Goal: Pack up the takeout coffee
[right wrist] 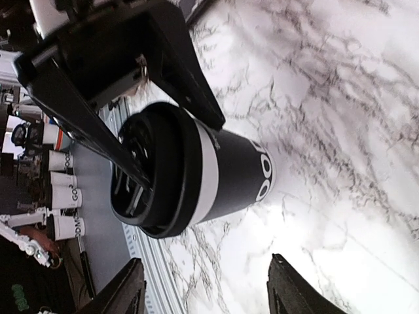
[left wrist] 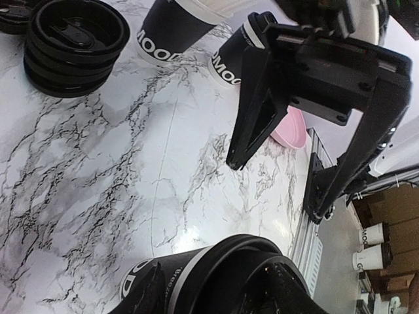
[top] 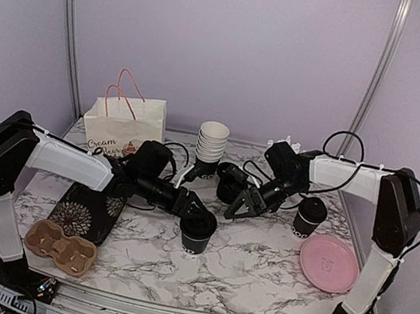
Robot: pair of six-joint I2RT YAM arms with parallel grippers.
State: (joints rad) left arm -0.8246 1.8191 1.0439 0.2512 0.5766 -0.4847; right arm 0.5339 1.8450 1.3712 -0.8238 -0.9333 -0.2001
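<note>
A black takeout coffee cup [top: 196, 237] with a black lid stands on the marble table [top: 256, 269] at the middle. My left gripper [top: 196, 221] is closing on it near the rim, one finger on each side [left wrist: 141, 296]. In the right wrist view this same cup [right wrist: 222, 176] shows with the left fingers against its top. My right gripper [top: 243, 207] hangs open just right of it, with nothing between its fingertips [right wrist: 131, 288]. A second lidded cup [top: 310, 216] stands further right, also visible in the left wrist view [left wrist: 230, 62].
A cardboard cup carrier [top: 60, 247] and a flower-patterned black bag [top: 88, 213] lie at the near left. A white paper bag [top: 124, 123] and a stack of nested cups [top: 212, 145] stand at the back. Black lids [left wrist: 72, 42] are stacked. A pink plate [top: 329, 264] sits at the right.
</note>
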